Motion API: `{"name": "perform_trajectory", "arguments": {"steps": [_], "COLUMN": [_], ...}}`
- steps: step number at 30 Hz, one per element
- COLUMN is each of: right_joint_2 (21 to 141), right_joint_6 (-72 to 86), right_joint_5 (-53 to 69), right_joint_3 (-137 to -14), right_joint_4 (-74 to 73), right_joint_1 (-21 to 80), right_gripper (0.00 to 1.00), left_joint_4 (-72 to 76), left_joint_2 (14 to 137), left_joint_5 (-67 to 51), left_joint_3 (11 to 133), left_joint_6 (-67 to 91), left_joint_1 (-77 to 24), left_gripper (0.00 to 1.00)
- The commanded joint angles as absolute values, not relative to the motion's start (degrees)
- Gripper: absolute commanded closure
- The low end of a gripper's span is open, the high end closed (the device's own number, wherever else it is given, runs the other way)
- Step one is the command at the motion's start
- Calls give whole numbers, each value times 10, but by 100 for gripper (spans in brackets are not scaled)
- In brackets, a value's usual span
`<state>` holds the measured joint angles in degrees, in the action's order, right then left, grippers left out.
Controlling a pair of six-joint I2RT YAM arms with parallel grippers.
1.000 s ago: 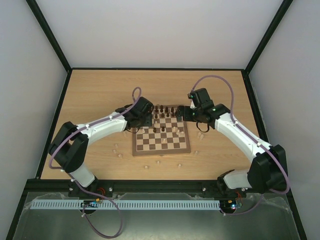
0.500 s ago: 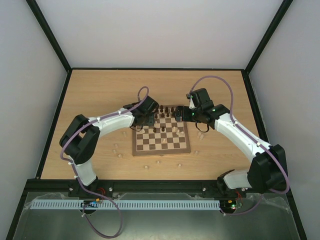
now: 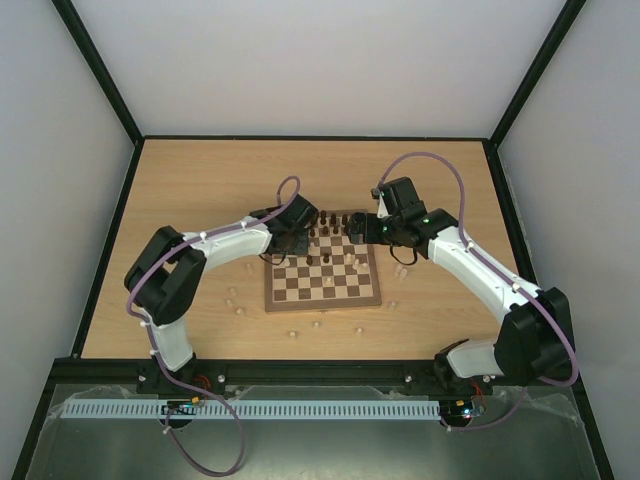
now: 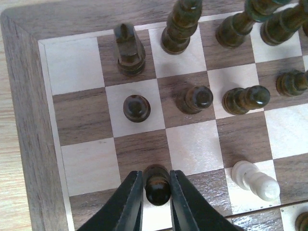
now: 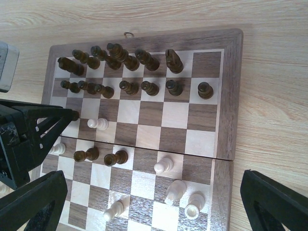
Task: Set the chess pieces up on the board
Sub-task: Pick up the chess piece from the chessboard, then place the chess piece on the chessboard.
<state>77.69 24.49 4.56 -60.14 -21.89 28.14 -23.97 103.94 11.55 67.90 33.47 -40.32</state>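
The board [image 3: 322,304] lies mid-table, its border [image 4: 29,120] filling the left wrist view's left side. Dark chess pieces [image 4: 192,98] stand in its two far rows, with two more [image 5: 115,157] mid-board. Cream pieces [image 5: 163,166] stand scattered on the near half. My left gripper [image 4: 156,180] is shut on a dark pawn [image 4: 158,190], low over a square near the board's far left corner, and shows in the right wrist view too [image 5: 29,130]. My right gripper [image 5: 153,192] hangs wide open above the board's right half, holding nothing.
Several loose cream pieces lie on the light-wood tabletop: left of the board [image 3: 232,296], before its near edge [image 3: 318,323] and to its right [image 3: 400,268]. A cream pawn [image 4: 255,180] stands two squares right of the held pawn.
My left arm has swung in over the board's far left corner and its jaws have closed on the dark pawn. The right arm has barely moved.
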Motion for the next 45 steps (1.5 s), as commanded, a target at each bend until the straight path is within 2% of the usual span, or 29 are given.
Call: {"name": "perform_trajectory", "arguments": {"steps": [1,7,18,28,45], "right_joint_2": [779,776,778,777,785], "right_joint_6": [243,243,243,242,241], "right_joint_5": [57,55,59,59,63], "right_joint_3": [-593,-592,-592,-593,-595], "right_joint_4": [-222,-223,-221,-222,-221], "right_joint_1": [284,284,285,286,287], "right_gripper": [0,0,0,0,0], "left_joint_4": [-249,-256,-300,-281,-265], "left_joint_2": [1051,1048,959,991,1043], "left_joint_5": [116,117,139,124,113], "left_joint_3": [693,695,660,678,710], "left_joint_6": [327,328,338,316,304], "left_joint_1": [-399,-396,-386,-332,-328], "left_gripper": [84,89,89,89,88]}}
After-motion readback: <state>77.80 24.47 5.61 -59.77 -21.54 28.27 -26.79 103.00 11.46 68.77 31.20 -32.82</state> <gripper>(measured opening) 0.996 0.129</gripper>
